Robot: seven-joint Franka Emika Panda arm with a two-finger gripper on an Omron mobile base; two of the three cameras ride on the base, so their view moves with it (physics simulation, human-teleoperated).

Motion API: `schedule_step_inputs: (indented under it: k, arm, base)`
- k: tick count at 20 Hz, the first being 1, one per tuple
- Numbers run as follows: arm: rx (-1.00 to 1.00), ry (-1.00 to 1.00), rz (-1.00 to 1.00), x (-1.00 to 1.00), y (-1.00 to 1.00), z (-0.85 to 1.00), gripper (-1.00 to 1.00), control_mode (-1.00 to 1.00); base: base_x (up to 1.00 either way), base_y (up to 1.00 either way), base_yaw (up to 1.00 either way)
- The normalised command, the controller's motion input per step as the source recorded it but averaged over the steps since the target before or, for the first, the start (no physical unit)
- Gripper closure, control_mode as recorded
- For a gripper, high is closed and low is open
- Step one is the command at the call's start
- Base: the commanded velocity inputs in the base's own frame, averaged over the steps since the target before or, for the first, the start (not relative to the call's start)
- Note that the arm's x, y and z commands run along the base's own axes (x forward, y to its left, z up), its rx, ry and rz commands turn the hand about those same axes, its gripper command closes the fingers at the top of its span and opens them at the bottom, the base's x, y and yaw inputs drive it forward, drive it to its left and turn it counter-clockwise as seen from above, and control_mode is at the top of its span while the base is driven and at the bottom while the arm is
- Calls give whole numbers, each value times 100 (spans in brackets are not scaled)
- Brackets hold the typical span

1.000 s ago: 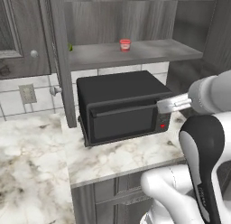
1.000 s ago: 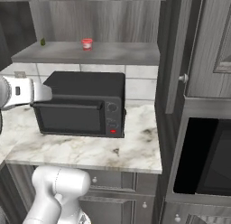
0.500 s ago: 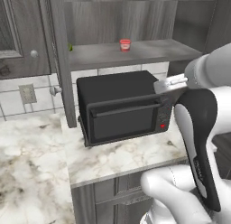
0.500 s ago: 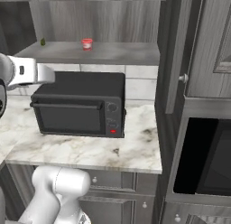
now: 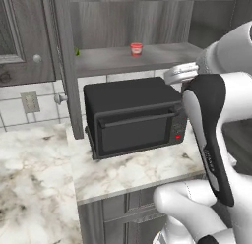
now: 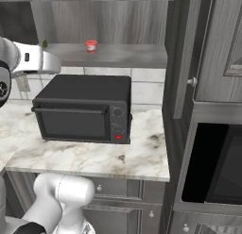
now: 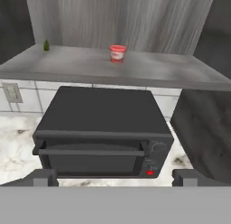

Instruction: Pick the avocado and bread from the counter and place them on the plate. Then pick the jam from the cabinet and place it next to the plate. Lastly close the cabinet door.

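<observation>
Jam sitting upright on the grey inner shelf of the cabinet, toward the back, well above the black toaster oven. Sweeping left to right in the hand view: tiny green item at the shelf's far left, then the red jar near centre, then bare shelf running off right. Below, marble counter under the oven. Gripper spread wide, empty, aimed at the oven front and well short of the jar. Looks like the jam-fetching step. Next, probably: lift, reach over the oven, straddle the jar. Open cabinet door on the left edge, awaiting closing.
</observation>
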Motion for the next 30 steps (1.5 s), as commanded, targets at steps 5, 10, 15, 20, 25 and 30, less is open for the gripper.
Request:
schedule_step_inputs:
  k: [5,10,15,20,25,30]
  arm:
    - [1,0,-6,39,0,5,-100,-100]
    - [0,0,-3,43,0,0,-100,-100]
    - [0,0,0,40,0,0,-100,-100]
    - [0,0,0,37,0,0,-100,-100]
    - [0,0,0,35,0,-1,-100,-100]
    - [1,0,0,32,0,-3,-100,-100]
  base:
    - [0,0,0]
    - [0,0,0]
    - [0,0,0]
    - [0,0,0]
    - [0,0,0]
    - [0,0,0]
